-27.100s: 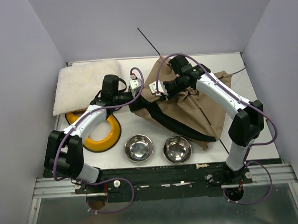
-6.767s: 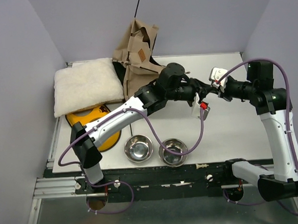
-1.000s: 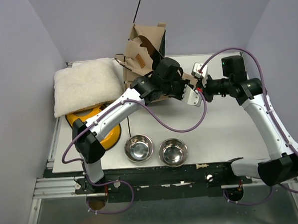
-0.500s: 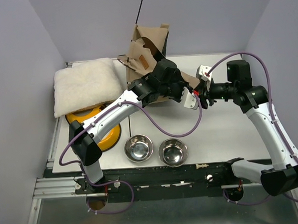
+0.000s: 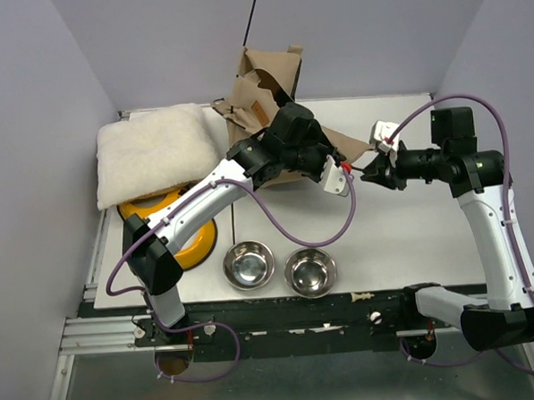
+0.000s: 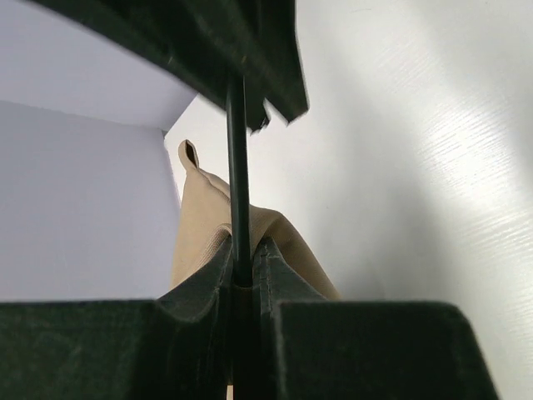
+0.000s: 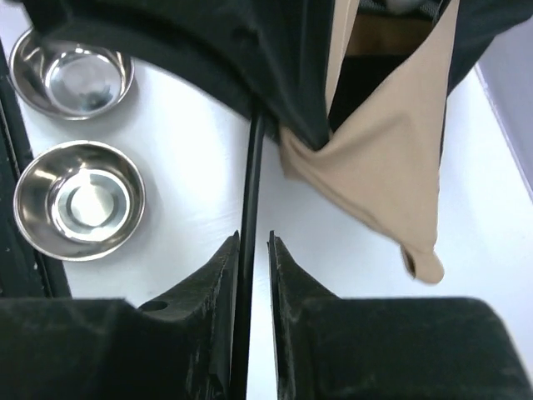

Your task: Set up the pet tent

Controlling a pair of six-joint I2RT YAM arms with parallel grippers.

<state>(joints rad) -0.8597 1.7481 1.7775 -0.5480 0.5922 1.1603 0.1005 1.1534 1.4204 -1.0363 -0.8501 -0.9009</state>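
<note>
The pet tent [image 5: 263, 82] stands half-raised at the back centre: tan fabric with a brown label, and a thin black pole [image 5: 253, 17] poking up from it. My left gripper [image 5: 337, 175] is shut on another thin black pole [image 6: 238, 183], with tan fabric [image 6: 200, 229] just behind it. My right gripper [image 5: 370, 172] faces it from the right. In the right wrist view the fingers [image 7: 253, 243] stand narrowly apart around the pole [image 7: 253, 167], which lies against one finger with a gap to the other. A tent corner [image 7: 383, 175] hangs beside it.
A cream fluffy cushion [image 5: 153, 152] lies at the back left, over an orange-yellow ring [image 5: 196, 238]. Two steel bowls [image 5: 249, 264] [image 5: 310, 271] sit near the front edge. The white table [image 5: 412, 228] is walled in grey on three sides.
My right gripper has drawn back to the right along the pole, and its jaws have loosened from shut. The left gripper keeps its hold and has shifted a good way.
</note>
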